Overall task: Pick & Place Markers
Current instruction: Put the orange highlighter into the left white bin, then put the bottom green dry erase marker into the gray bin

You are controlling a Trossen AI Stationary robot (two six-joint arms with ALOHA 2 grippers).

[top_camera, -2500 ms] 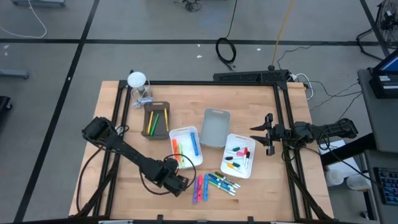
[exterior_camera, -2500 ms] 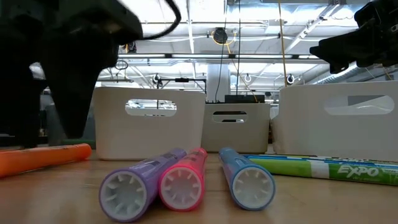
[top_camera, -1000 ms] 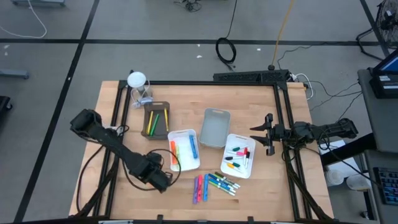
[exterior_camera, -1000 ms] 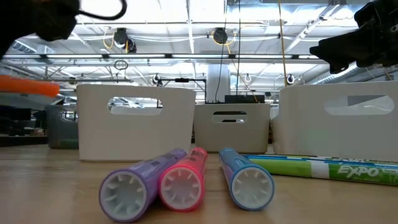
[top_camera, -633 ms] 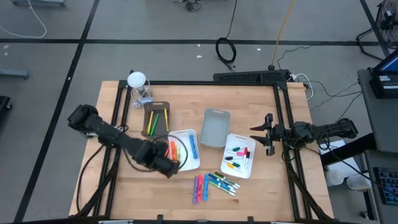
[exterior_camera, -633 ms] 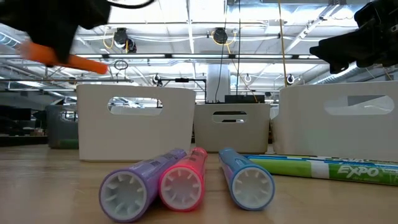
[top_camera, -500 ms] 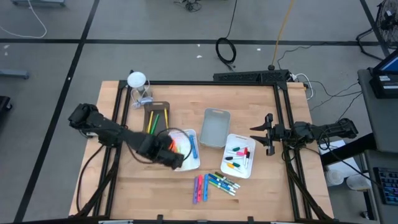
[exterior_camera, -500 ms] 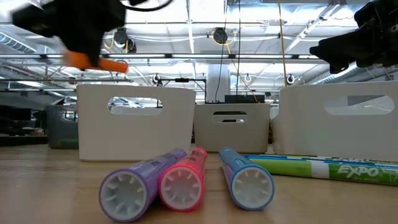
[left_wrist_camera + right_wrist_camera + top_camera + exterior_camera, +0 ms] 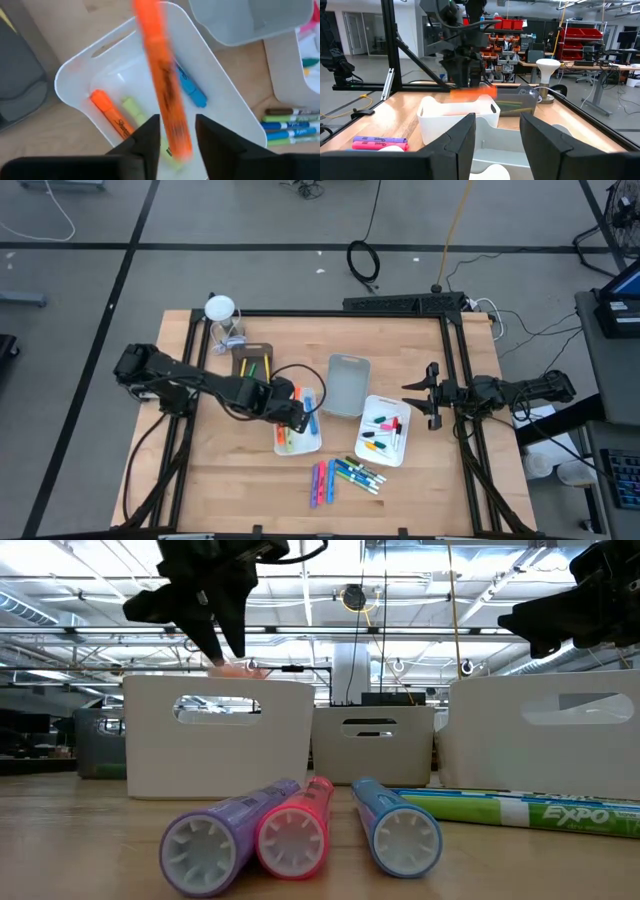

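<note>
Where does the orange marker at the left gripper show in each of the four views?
High view: orange marker at the left gripper, over the white tray.
Low view: blurred, above that tray's rim.
Left wrist view: between the fingers.
Right wrist view: blurred streak above the tray.
Shared landmark: the white tray.

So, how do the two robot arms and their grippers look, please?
Both arms are dark, nearly black, built of jointed segments. A thin black cable loops loosely beside the left arm. The left gripper and right gripper each end in two broad dark fingers. No markings are legible.
</note>
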